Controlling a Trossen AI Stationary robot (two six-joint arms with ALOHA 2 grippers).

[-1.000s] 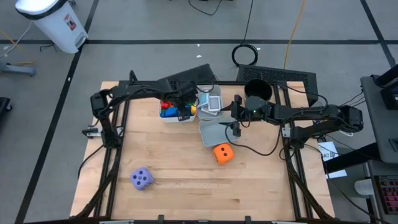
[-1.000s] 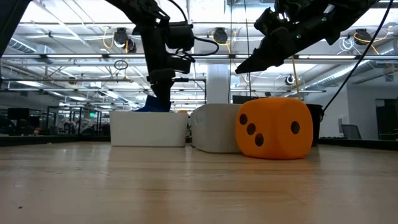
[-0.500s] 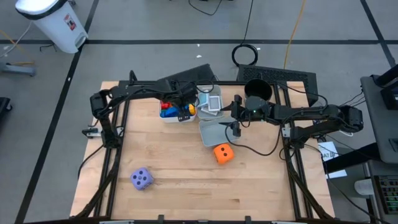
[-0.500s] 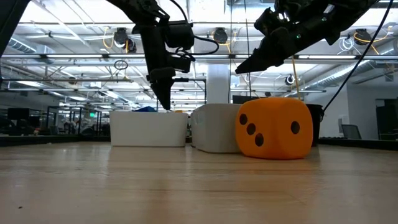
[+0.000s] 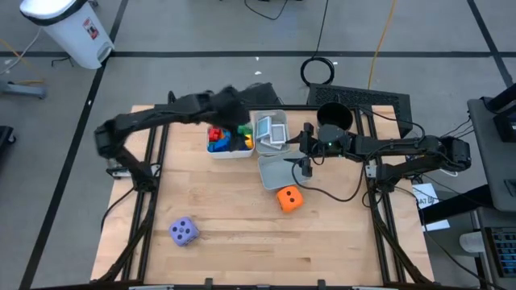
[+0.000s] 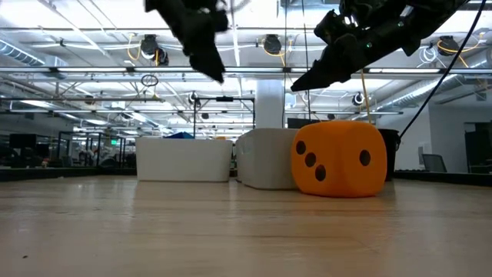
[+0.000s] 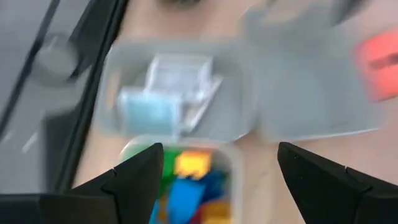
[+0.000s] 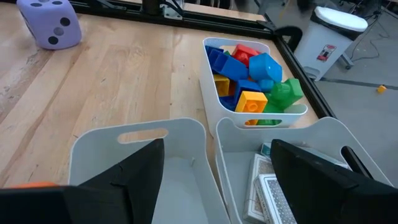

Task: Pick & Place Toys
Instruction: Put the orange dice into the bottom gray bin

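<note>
Coloured building blocks (image 5: 228,138) (image 8: 249,68) lie heaped in a white bin (image 6: 183,158) at the far middle of the table. White picture cards (image 5: 272,133) lie in the bin beside it. An orange die (image 5: 289,198) (image 6: 338,158) rests on the table next to a grey bin (image 5: 278,171). A purple die (image 5: 184,232) (image 8: 50,22) sits near the front left. My left gripper (image 7: 217,180) (image 6: 207,54) hangs open above the far side of the block bin, holding nothing. My right gripper (image 8: 217,186) (image 5: 305,138) hovers open by the card bin.
A black cup (image 5: 333,115) stands at the far right behind my right arm. The three bins stand close together at the far middle. Bare wooden tabletop (image 5: 242,242) stretches between the two dice and along the near edge.
My left gripper has let go of a blue block, which has dropped into the white bin. It has then risen quickly out of the bin and tipped more toward level. My right arm has kept still.
</note>
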